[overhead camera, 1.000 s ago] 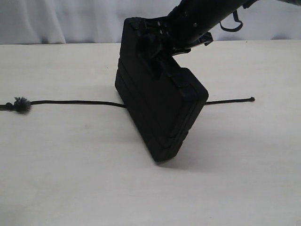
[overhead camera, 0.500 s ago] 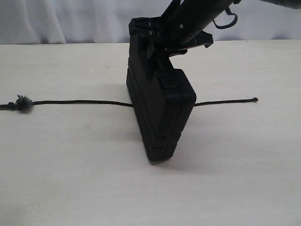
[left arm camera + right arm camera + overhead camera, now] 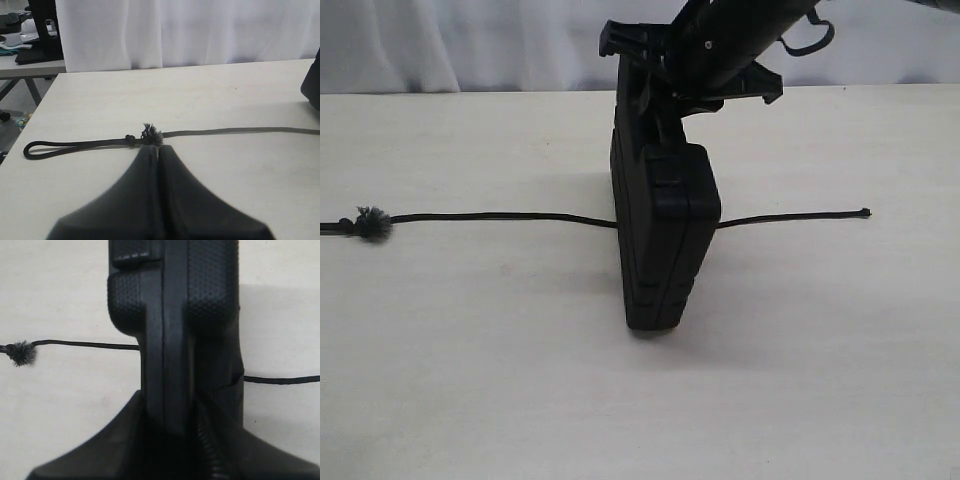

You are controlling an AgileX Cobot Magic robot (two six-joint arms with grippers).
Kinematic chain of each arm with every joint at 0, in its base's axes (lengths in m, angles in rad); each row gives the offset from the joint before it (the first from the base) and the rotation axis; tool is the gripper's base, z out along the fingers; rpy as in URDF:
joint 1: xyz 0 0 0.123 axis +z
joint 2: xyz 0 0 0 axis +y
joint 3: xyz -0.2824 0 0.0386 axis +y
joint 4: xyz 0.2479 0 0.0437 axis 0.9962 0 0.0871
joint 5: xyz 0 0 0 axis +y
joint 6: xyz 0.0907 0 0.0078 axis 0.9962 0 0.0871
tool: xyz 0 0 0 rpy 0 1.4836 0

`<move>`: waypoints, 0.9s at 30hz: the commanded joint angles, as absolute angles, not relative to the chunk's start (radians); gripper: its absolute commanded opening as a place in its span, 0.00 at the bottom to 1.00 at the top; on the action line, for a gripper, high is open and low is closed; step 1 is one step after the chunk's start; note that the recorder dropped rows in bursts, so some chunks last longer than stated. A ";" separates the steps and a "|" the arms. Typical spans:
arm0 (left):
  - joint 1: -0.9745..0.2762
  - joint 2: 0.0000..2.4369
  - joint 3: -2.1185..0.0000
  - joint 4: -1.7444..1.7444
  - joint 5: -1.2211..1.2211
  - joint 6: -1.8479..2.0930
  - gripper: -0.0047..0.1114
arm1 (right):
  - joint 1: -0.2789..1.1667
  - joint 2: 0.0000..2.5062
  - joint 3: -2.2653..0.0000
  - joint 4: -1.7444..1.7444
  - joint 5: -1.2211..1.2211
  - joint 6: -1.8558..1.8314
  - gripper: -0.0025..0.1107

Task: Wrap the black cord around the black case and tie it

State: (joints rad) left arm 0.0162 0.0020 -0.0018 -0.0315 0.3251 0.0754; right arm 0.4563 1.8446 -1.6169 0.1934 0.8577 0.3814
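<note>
The black case (image 3: 660,240) stands upright on its narrow edge in the middle of the table, edge-on in the exterior view. My right gripper (image 3: 655,95) comes down from above and is shut on the case's top edge; the right wrist view shows the case (image 3: 175,315) clamped between its fingers (image 3: 125,440). The black cord (image 3: 490,216) lies straight across the table under the case, from the fuzzy knot (image 3: 370,224) on the left to the small tip (image 3: 863,212) on the right. My left gripper (image 3: 158,148) is shut, held well above the table.
A white curtain (image 3: 470,40) hangs behind the table. The cord ends in a flat loop (image 3: 30,150) close to the table's left edge (image 3: 42,107). Beyond that edge stands another table with equipment (image 3: 30,40).
The right gripper has turned the case from a tilted pose with its broad face showing to upright and edge-on. The cord and the left gripper have stayed put.
</note>
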 commanded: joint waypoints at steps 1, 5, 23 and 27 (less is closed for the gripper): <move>0.013 0.000 0.000 -0.039 0.309 0.074 0.04 | 0.456 1.817 -1.628 0.191 0.839 0.415 0.06; 0.013 0.000 0.000 -0.039 0.309 0.074 0.04 | 0.456 1.817 -1.628 0.168 0.857 0.417 0.06; 0.013 0.000 0.000 -0.039 0.309 0.074 0.04 | 0.456 1.817 -1.628 0.140 0.848 0.408 0.31; 0.013 0.000 0.000 -0.039 0.309 0.074 0.04 | 0.456 1.817 -1.628 0.116 0.862 0.417 0.31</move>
